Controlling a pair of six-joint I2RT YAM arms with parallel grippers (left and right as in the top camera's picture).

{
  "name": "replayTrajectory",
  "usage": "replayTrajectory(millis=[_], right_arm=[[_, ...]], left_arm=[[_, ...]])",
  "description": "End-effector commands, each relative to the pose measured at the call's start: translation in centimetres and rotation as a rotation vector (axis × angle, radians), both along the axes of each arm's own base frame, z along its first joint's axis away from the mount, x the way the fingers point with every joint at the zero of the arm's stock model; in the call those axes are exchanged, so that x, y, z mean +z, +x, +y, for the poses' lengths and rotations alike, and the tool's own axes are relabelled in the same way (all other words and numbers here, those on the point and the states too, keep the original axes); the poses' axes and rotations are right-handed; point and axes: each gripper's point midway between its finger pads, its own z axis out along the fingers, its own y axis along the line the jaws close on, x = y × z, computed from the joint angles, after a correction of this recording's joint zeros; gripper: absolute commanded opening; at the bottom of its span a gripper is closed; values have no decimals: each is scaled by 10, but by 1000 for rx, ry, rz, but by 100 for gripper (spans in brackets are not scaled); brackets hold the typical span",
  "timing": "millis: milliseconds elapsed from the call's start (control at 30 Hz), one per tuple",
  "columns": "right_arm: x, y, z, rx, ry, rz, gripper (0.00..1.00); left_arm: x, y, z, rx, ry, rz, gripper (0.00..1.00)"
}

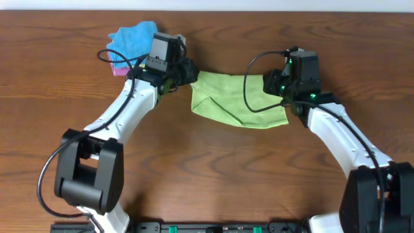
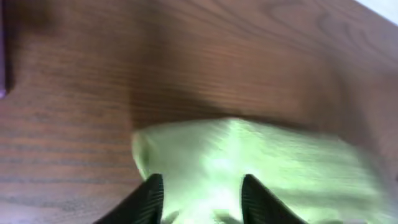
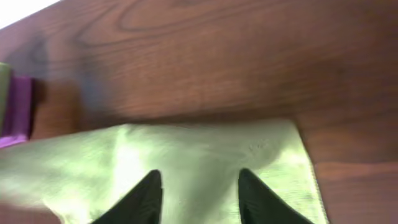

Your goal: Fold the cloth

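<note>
green cloth, upper middle of frame: left jaws and right jaws gape empty over its top corners, seemingly ready to pinch.

A dark reddish-brown wooden table fills nearly the whole overhead view, its long grain lines running left to right and its top smooth with a slight sheen. Along the far edge runs a narrow pale strip, white or near white; whether it is wall or floor beyond the table cannot be told. The light is soft and even, leaving only faint, blurred shadows on the wood.
</note>
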Motion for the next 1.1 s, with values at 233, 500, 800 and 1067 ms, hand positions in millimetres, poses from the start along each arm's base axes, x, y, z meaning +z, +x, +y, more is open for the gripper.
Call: replayTrajectory(millis=[233, 500, 800, 1067], right_arm=[[29, -42, 44, 173, 178, 77, 59], [-8, -32, 77, 259, 194, 109, 47], [-62, -14, 109, 297, 369, 177, 44], [-74, -23, 134, 323, 396, 215, 40]], left_arm=[[0, 7, 11, 38, 12, -8, 96], [-1, 8, 9, 32, 6, -13, 93], [-28, 21, -9, 3, -79, 3, 57], [-57, 15, -18, -15, -118, 88, 35]])
